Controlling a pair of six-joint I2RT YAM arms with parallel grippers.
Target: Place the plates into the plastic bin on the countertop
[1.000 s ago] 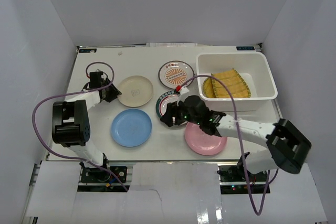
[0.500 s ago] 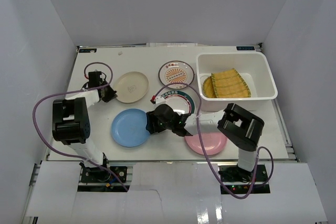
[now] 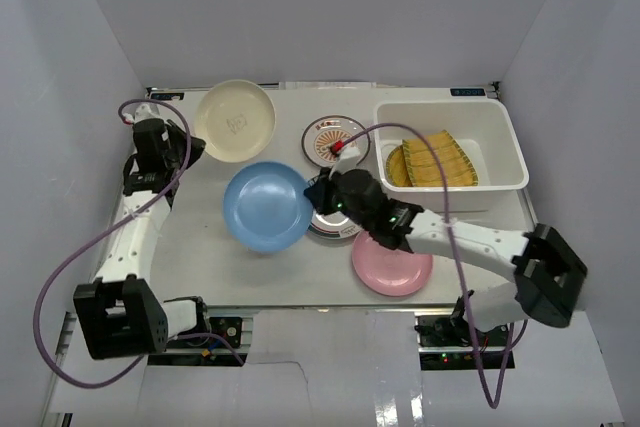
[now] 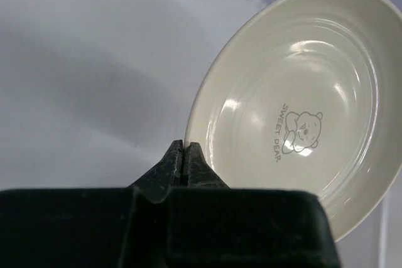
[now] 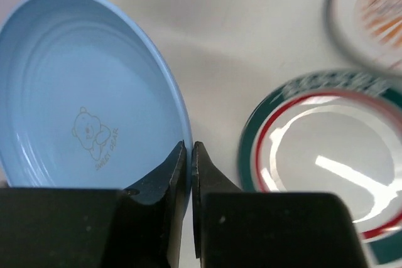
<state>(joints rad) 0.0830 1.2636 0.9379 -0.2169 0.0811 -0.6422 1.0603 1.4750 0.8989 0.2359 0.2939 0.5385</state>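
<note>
Left pincer [image 4: 183, 149] pinching glossy round cream plate [image 4: 301, 105], right pincer [image 5: 190, 150] clamping ridged blue plate [image 5: 88, 92]

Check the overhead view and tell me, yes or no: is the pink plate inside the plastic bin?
No, the pink plate lies on the countertop outside the plastic bin, which holds only a yellow cloth.

cream plate [image 3: 235, 120] tilted up far left, blue plate [image 3: 267, 206] aloft mid-countertop [image 3: 200, 257]; we see green-rimmed plate [image 5: 326, 149], orange-sunburst plate [image 3: 325, 133], pink plate [image 3: 390, 267] flat, yellow cloth lying in the white bin [image 3: 450, 107].
</note>
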